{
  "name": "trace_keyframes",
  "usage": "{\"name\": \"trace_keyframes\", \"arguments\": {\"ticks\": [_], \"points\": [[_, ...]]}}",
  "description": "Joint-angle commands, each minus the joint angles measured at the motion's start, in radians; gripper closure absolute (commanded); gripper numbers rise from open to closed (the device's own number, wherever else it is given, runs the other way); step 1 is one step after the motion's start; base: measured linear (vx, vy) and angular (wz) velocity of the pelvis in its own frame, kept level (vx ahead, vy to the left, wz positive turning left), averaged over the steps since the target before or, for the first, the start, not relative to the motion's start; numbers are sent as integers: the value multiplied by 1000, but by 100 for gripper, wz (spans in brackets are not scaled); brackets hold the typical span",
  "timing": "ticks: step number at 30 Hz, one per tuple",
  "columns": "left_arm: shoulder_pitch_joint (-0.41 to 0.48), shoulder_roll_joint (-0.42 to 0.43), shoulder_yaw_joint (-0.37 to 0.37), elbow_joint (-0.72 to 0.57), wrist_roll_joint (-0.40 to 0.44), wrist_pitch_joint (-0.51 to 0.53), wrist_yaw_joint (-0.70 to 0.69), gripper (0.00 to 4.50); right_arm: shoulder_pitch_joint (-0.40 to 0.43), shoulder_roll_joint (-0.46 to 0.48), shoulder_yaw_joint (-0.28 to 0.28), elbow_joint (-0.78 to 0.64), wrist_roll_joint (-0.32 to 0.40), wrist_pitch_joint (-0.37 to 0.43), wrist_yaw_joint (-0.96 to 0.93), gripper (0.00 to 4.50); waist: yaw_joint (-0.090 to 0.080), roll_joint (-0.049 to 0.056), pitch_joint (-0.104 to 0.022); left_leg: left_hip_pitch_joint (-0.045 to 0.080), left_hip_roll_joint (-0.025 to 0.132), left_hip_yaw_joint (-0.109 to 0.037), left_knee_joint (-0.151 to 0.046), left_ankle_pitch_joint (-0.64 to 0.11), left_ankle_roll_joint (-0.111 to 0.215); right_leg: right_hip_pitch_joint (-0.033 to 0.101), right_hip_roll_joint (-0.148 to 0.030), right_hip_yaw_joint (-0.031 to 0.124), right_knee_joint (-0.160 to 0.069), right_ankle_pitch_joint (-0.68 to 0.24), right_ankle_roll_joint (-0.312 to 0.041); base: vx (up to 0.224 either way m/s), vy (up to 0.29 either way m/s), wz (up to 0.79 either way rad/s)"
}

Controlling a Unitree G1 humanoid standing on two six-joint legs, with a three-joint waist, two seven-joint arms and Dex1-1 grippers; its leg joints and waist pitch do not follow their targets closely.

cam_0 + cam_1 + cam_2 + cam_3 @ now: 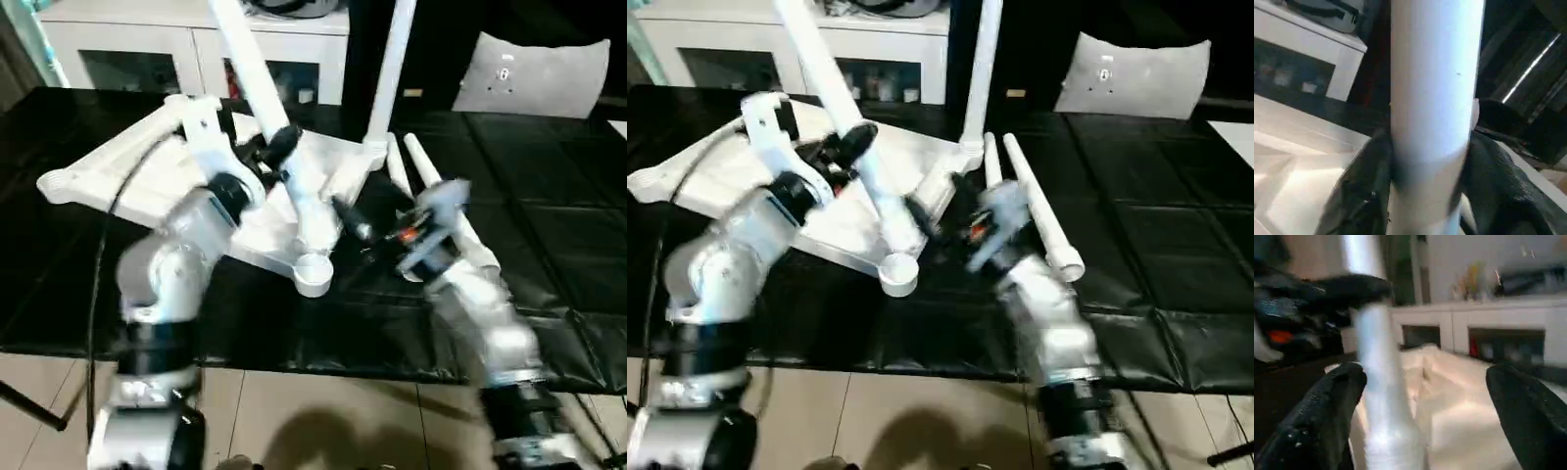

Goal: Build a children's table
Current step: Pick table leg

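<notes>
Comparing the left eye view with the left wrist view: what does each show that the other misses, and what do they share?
Left eye view alone: one leg standing upright in the far corner socket, two loose legs lying beside it, and the right claw standing open.

Left wrist view alone: close up, the black fingers pressed to either side of the leg.

Shared: the upside-down table top, the left claw shut on the tilted leg, and the white cabinet behind.

No writing, label, brand, number or sign could be read anywhere. A small mark sat on the grey cushion beyond the far edge of the black mat, too blurred to make out.
</notes>
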Motion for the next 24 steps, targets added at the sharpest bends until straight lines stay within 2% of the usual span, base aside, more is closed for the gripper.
{"name": "trace_keyframes", "arguments": {"ticks": [1, 2, 3, 4, 8, 9, 13, 17, 20, 22, 24], "points": [[-19, 12, 7, -1, -21, 23, -33, 270, -16, -17, -41, -21, 56, 89, -19, 7, 2, -7, -81, 13, 22, -4, -62, -147, 32, 63, -63, 44, -72, -237, -137, 0, 0, 0], [-21, 28, 5, -6, -40, 51, -70, 270, -24, -46, -66, -31, 119, 169, -14, 2, 1, -14, -81, 11, 21, -3, -62, -145, 32, 64, -64, 44, -73, -241, -136, 0, 0, 0], [-21, 28, 5, -6, -40, 51, -70, 270, -24, -46, -66, -31, 119, 169, -14, 2, 4, -11, -83, 11, 20, -3, -61, -132, 34, 66, -65, 43, -71, -240, -135, 0, 0, 0], [-24, 33, 9, -9, -59, 68, -85, 270, -31, -65, -81, -37, 153, 219, -8, 0, 4, -11, -83, 10, 20, -2, -60, -126, 35, 66, -65, 43, -71, -237, -133, 0, 0, 0], [-32, 40, 13, -6, -81, 83, -99, 270, -49, -76, -109, -49, 198, 274, -6, 0, 6, -12, -83, 9, 20, -2, -59, -122, 35, 65, -66, 41, -72, -246, -136, 0, 0, 0], [-37, 44, 15, -6, -91, 92, -109, 270, -59, -83, -123, -61, 227, 316, -4, 0, 5, -11, -82, 9, 20, -2, -60, -122, 33, 65, -65, 41, -72, -253, -133, 0, 0, 0], [-48, 40, 40, -2, -128, 121, -125, 270, -81, -92, -143, -68, 250, 370, -19, 0, 8, -11, -83, 9, 20, -1, -59, -113, 26, 64, -66, 41, -73, -253, -136, 0, 0, 0], [-50, 56, 38, -5, -155, 157, -158, 270, -96, -106, -123, -68, 246, 381, 10, 0, 9, -12, -83, 9, 20, -1, -59, -114, 21, 64, -66, 41, -72, -253, -137, 0, 0, 0], [-50, 72, 21, -9, -148, 161, -181, 270, -100, -131, -96, -78, 236, 402, 48, 0, 10, -12, -82, 9, 20, -2, -59, -120, 19, 66, -65, 40, -74, -271, -124, 0, 0, 0], [-49, 119, -43, -26, -113, 154, -249, 270, -100, -185, -8, -108, 190, 403, 158, 0, 12, -14, -82, 9, 21, -3, -60, -119, 20, 67, -65, 40, -74, -281, -110, 0, 0, 0], [-51, 135, -72, -37, -100, 155, -275, 270, -105, -197, 18, -118, 186, 412, 196, 0, 12, -14, -81, 9, 23, -3, -61, -122, 24, 64, -67, 42, -74, -285, -105, 0, 0, 0]]}}
